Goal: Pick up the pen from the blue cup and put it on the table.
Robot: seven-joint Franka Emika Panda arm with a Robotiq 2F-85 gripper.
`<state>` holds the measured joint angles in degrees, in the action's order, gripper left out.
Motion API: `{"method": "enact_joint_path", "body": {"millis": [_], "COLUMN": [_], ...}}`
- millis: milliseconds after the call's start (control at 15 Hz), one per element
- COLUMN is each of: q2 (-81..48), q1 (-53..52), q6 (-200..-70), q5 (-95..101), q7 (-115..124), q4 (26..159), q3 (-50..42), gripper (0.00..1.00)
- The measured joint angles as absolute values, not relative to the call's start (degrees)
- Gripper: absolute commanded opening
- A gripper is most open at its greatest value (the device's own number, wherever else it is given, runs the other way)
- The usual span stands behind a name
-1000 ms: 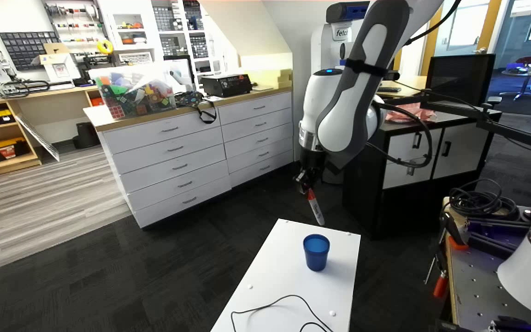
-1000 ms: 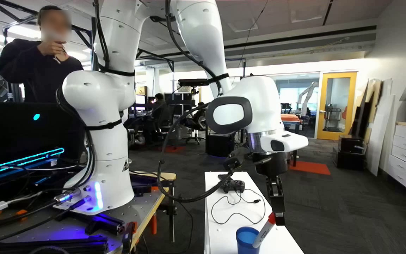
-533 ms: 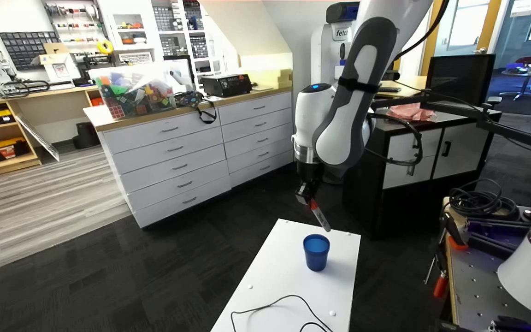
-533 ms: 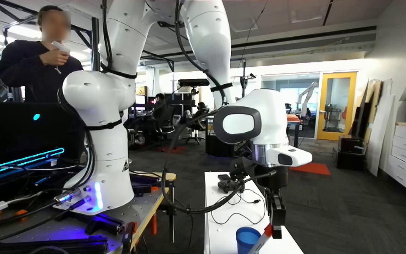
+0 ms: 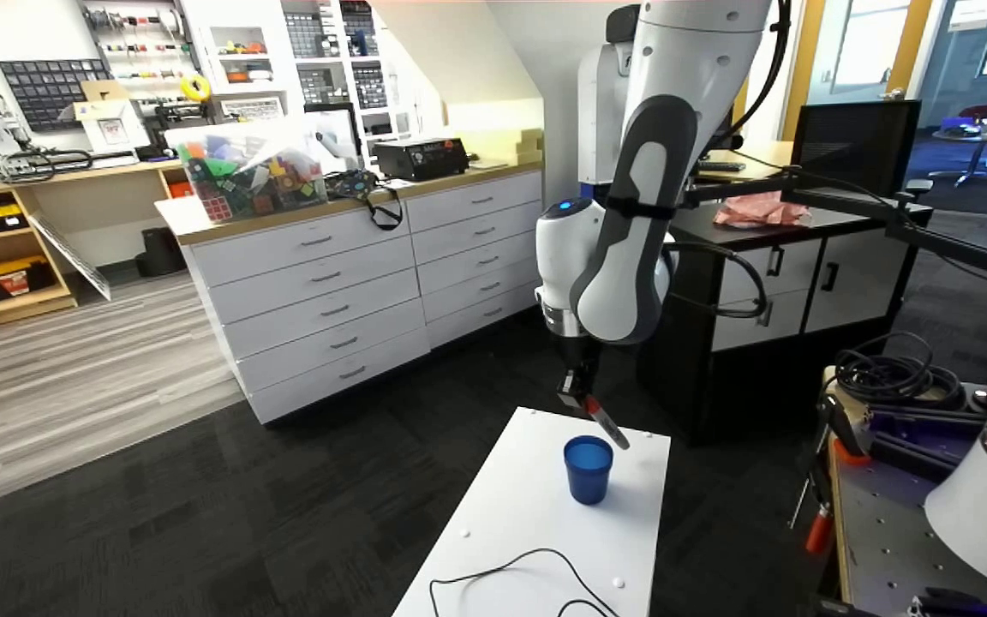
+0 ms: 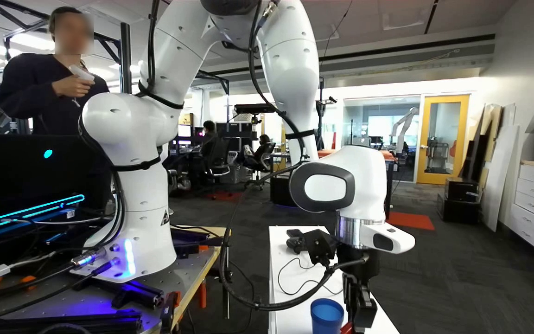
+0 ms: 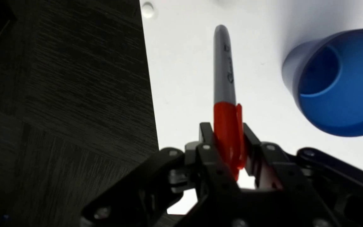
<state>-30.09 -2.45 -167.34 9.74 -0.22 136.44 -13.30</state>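
Observation:
My gripper [image 5: 581,397] is shut on the red cap end of the pen [image 5: 610,426]. In the wrist view the fingers [image 7: 224,134] clasp the cap from both sides and the grey barrel of the pen [image 7: 223,69] points away. The pen slants downward over the far end of the white table [image 5: 502,506]. The blue cup [image 5: 588,471] stands upright on the table, apart from the pen; inside it looks empty in the wrist view [image 7: 342,85]. In an exterior view the gripper [image 6: 360,311] is beside the cup [image 6: 326,317], and most of the pen is cut off below.
A black cable [image 5: 536,553] lies on the table, running to a black controller [image 6: 297,243]. Small white knobs [image 7: 147,10] dot the tabletop. The table's edge and dark floor are close to the gripper. A black cabinet [image 5: 690,377] stands behind.
The gripper has moved down with the pen in its grasp. The pen has tilted further toward horizontal, and its tip is lower over the table. The cup has not moved.

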Motion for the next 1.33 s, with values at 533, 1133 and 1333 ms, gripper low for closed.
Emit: {"method": "enact_joint_path", "body": {"millis": [533, 1133, 1333], "q2": [-36.65, -39.24, -39.25], "q1": [-1.15, 0.70, 0.71], "q6": [-166.10, -165.59, -165.59], "q5": [9.70, 9.65, 9.65], "q7": [-1.96, -2.14, -2.15], "q4": [131.23, 128.63, 128.62], "q3": [-12.18, -10.73, -10.72], "gripper": [0.73, 0.80, 0.80]}}
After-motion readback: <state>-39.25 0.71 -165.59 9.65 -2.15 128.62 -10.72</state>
